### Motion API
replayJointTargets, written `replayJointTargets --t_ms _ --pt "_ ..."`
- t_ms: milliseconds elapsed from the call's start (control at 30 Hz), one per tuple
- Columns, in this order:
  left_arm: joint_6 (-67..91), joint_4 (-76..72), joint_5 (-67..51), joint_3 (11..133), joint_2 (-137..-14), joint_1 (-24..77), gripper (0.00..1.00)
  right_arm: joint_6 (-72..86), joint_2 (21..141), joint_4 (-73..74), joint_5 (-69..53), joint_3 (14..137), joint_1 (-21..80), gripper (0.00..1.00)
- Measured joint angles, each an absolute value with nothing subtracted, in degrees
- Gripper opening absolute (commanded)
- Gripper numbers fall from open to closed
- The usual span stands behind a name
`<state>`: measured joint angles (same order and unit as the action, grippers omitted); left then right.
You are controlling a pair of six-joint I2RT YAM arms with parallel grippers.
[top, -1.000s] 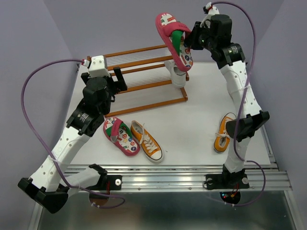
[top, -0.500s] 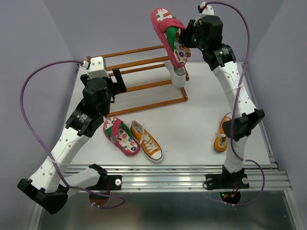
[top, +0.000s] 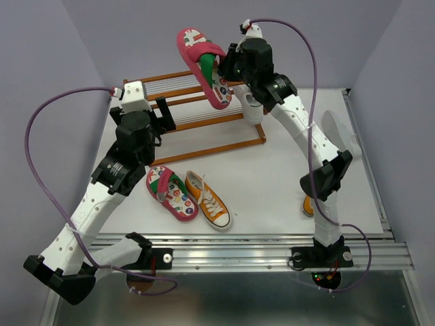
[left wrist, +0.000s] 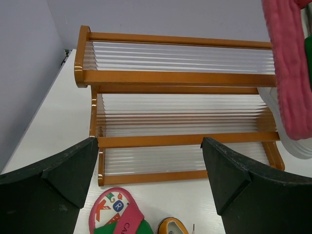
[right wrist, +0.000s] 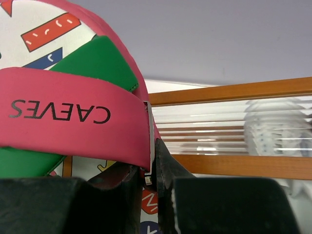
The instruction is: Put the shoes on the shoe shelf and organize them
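Shoe shelf (left wrist: 170, 77) stands just ahead of the left gripper (left wrist: 150, 144), which is wide open and empty. Above its top tier, toward the right end, the pink shoe (top: 197, 51) hangs steeply tilted, its strap pinched in the closed right gripper (right wrist: 152, 170), which I judge the nearer one.

Obscured: orange sneaker (top: 308, 205), well right of shoe shelf (top: 211, 151), mostly behind right arm (top: 326, 178); white sneaker (top: 253, 112), shelf's right end, partly behind pink shoe (top: 195, 49).
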<state>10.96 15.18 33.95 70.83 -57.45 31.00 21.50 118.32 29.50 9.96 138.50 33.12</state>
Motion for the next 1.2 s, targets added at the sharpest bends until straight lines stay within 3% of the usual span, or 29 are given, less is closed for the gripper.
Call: replayJointTargets --t_ms 1200 --pt "11.0 15.75 34.35 69.78 -56.4 31.0 0.99 24.97 121.23 24.84 19.81 138.85 33.8 0.01"
